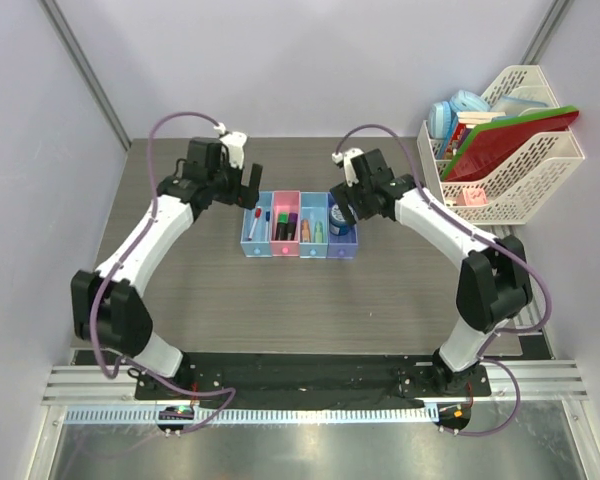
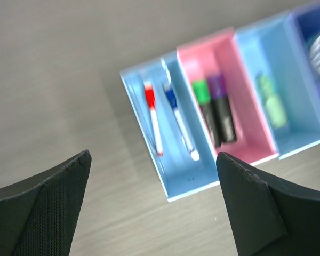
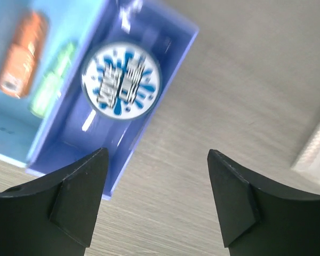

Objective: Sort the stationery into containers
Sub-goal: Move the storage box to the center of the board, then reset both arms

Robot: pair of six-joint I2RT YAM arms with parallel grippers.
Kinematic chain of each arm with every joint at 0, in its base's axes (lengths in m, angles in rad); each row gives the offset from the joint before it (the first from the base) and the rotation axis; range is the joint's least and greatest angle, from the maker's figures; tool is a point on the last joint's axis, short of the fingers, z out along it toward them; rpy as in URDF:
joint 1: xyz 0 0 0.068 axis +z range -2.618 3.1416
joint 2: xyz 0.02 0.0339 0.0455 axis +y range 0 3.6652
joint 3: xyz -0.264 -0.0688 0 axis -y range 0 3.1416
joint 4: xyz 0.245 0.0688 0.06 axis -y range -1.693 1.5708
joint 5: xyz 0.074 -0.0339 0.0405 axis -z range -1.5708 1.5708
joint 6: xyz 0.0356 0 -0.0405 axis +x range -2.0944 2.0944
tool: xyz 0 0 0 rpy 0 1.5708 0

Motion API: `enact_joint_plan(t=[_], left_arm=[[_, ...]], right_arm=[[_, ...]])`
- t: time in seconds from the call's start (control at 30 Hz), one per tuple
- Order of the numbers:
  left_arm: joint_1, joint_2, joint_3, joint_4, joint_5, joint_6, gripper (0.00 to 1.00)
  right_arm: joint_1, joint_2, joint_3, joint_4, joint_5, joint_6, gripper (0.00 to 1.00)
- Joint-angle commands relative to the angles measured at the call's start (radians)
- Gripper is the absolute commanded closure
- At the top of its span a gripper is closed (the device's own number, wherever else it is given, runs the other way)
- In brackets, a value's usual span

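The left gripper (image 2: 153,156) hung wide open and empty above the left end of the row of bins. Below it, the first light blue bin (image 2: 194,186) held a red-capped pen (image 2: 153,120) and a blue-capped pen (image 2: 178,122) side by side. The pink bin (image 2: 252,133) next to it held a green highlighter (image 2: 207,114) and a purple highlighter (image 2: 223,109). The right gripper (image 3: 157,153), likewise spread with nothing between its fingers, hovered over the purple-blue bin (image 3: 168,45), where the round blue roll (image 3: 121,80) lay. In the adjoining light blue bin (image 3: 10,133) lay an orange bit (image 3: 22,56) and a pale-green bit (image 3: 53,80). A white lattice rack (image 1: 540,180) stood well apart, at the far right of the table (image 1: 380,300).
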Motion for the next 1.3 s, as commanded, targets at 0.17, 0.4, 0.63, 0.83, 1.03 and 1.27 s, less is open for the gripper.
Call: enact_joint_plan(t=[0.17,0.4,0.63,0.83,1.03,1.27], left_arm=[[0.037,-0.227,0.089,-0.029,-0.119,0.044,0.00],[0.187,-0.414,-0.028,-0.017,-0.144,0.027,0.00],[0.490,-0.617,-0.228,-0.016,0.048,0.030,0.00],[0.738,-0.694,-0.426,0.043,0.304,0.040,0.00],[0.855,-0.689,-0.565,0.173,0.416,-0.012,0.00],[0.858,-0.711,-0.614,0.219,0.411,-0.032,0.00]], right_arm=[[0.005,-0.217,0.225,-0.096,0.118,-0.052,0.00],[-0.099,-0.405,0.118,-0.049,0.171,-0.065,0.00],[-0.403,-0.646,-0.134,0.071,-0.096,-0.016,0.00],[-0.461,-0.754,-0.323,0.128,-0.169,-0.003,0.00],[-0.506,-0.794,-0.389,0.162,-0.175,0.026,0.00],[-0.506,-0.769,-0.398,0.174,-0.182,0.041,0.00]])
